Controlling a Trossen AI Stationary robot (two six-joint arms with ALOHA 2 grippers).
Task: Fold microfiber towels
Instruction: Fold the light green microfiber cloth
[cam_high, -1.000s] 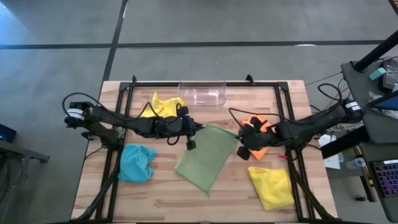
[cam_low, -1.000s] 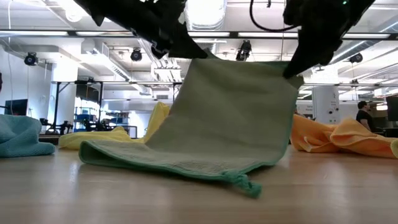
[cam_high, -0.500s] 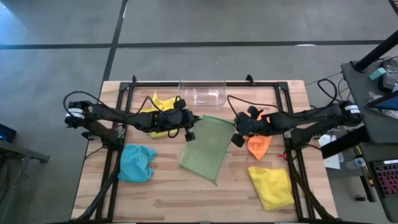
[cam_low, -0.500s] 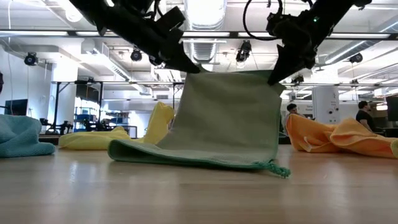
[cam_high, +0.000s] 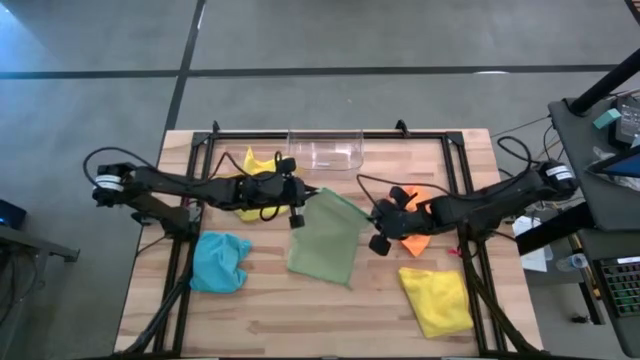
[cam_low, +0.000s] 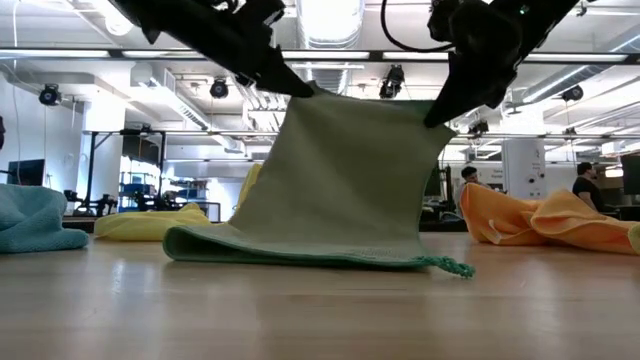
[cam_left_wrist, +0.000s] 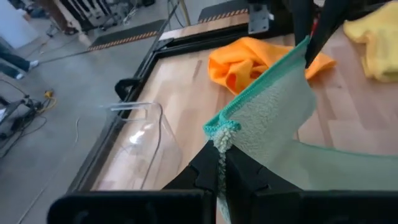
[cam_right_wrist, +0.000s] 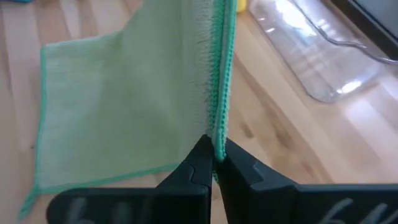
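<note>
- High view: overhead, looking straight down, far enough to take in the whole table (cam_high: 300, 320).
- Low view: at tabletop height, level, facing the room, close to the green towel (cam_low: 340, 180).
- Wrist views: close behind each arm's fingers.
- All four views share the green towel.

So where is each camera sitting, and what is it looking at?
High view: above the table, looking straight down; both arms show, holding the pale green towel.
Low view: at table-top height, looking across into the room; both arms come from above.
Left wrist view: on the left arm; left end effector pinching a corner.
Right wrist view: on the right arm; right end effector pinching the edge.
All four share that towel.
</note>
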